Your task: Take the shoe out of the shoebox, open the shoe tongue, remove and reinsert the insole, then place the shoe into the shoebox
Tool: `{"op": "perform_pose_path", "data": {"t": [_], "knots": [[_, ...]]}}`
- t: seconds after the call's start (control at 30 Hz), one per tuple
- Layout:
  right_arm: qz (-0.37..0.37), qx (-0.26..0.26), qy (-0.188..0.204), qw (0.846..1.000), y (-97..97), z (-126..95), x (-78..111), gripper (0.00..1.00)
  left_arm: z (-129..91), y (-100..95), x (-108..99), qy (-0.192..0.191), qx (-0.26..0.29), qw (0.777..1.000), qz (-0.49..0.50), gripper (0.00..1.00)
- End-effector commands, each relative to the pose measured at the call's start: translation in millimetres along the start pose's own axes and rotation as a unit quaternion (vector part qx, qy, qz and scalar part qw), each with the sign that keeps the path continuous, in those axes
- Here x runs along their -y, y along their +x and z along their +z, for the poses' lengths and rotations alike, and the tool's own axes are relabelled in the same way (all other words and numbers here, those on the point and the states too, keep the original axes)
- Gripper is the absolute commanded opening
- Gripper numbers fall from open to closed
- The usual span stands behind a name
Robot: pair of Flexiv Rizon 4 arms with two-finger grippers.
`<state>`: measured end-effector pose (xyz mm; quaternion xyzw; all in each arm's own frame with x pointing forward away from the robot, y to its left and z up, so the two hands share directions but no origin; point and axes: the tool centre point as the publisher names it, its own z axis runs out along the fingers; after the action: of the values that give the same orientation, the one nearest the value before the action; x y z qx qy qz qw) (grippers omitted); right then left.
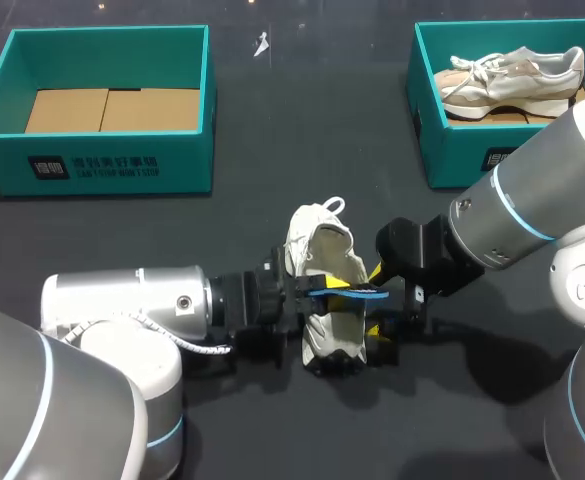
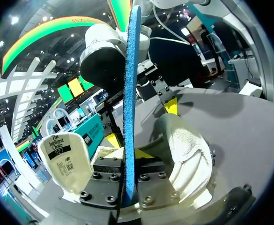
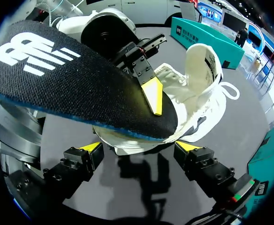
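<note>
Well beyond both jaws, on the dark surface [image 1: 272,180], stand two teal boxes: the empty shoebox [image 1: 172,165] with a cardboard bottom, and the second shoebox [image 1: 452,160] holding a beige sneaker [image 1: 512,75]. The left jaws are clamped on the insole [image 3: 71,79], which hangs over the white shoe [image 1: 322,245] and hides part of its opening from the right jaws. The right jaws stand apart, holding nothing, with the shoe just ahead of them. The insole is black fabric above and blue foam beneath. The shoe's tongue [image 2: 64,159] stands up.

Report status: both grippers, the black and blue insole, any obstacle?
Left gripper shut on black-topped, blue-soled foam insole, held over white fabric sneaker. Right gripper open beside sneaker. No obstacle seen near them.
</note>
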<state>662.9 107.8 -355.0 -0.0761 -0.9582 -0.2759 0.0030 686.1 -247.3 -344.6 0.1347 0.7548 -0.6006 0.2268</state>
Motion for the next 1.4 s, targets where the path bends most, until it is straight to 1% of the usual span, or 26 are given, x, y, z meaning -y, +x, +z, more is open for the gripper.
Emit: {"op": "perform_pose_path", "data": {"t": [0.03, 0.23, 0.57, 0.63, 0.73, 0.83, 0.93, 1.03, 1.17, 1.2, 1.4], "knots": [[0.000, 0.001, 0.000, 1.000, 1.2, -0.4, 0.3, 1.00, 0.3, -1.1, 1.3, 0.002, -0.003, 1.000, 0.001, 0.25], [0.000, 0.001, 0.000, 1.000, 1.2, -0.4, 0.3, 1.00, -1.9, -1.2, 9.6, 0.008, -0.001, 1.000, 0.006, 0.29], [0.000, 0.001, 0.000, 1.000, 1.2, -0.4, 0.3, 1.00, -7.8, -4.1, 26.8, 0.013, 0.005, 1.000, 0.018, 0.30], [0.000, 0.001, 0.000, 1.000, 1.2, -0.4, 0.3, 1.00, -9.2, -4.8, 32.1, 0.016, 0.007, 1.000, 0.024, 0.33], [0.000, 0.001, 0.000, 1.000, 1.2, -0.4, 0.3, 1.00, -9.8, -5.0, 38.3, 0.020, 0.007, 0.999, 0.027, 0.33], [0.000, 0.001, 0.000, 1.000, 1.2, -0.4, 0.3, 1.00, -9.5, -4.5, 44.3, 0.022, 0.005, 0.999, 0.031, 0.30], [0.000, 0.001, 0.000, 1.000, 1.2, -0.4, 0.3, 1.00, -9.0, -3.7, 47.9, 0.015, -0.002, 0.999, 0.038, 0.21], [0.000, 0.001, 0.000, 1.000, 1.2, -0.4, 0.3, 1.00, -8.9, -3.0, 50.7, 0.008, -0.010, 0.999, 0.045, 0.00], [0.000, 0.001, 0.000, 1.000, 1.2, -0.4, 0.3, 1.00, -9.2, -2.5, 51.7, 0.015, -0.018, 0.998, 0.063, 0.00], [0.000, 0.001, 0.000, 1.000, 1.2, -0.4, 0.3, 1.00, -9.7, -1.7, 50.1, 0.024, -0.022, 0.997, 0.068, 0.00], [0.000, 0.001, 0.000, 1.000, 1.2, -0.4, 0.3, 1.00, -10.6, -0.5, 32.1, 0.030, -0.027, 0.996, 0.077, 0.00]]}}
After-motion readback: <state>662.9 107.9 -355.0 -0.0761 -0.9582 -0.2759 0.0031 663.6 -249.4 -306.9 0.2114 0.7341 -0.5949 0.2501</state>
